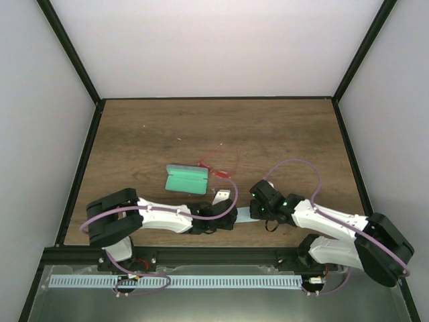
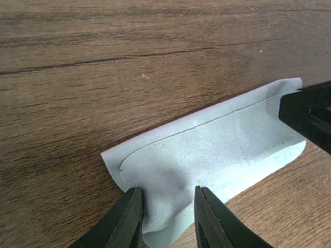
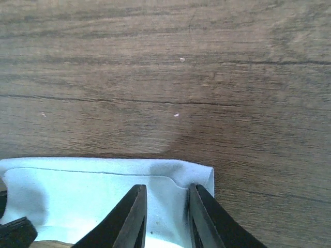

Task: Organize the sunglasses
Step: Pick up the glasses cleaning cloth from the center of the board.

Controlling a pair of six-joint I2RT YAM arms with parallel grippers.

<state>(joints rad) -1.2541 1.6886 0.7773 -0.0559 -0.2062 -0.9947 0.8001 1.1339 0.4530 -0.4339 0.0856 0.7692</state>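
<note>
Open green-lined case (image 1: 186, 179), sunglasses (image 1: 216, 172) on tabletop (image 1: 268, 127) just beside it, left hand (image 2: 167, 190) and right hand (image 3: 166, 187) both slightly parted over pale blue cloth (image 2: 217, 144)

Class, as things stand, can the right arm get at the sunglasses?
Probably yes: the sunglasses lie uncovered a little beyond the right gripper, which sits open on the cloth; nothing stands between them.
</note>
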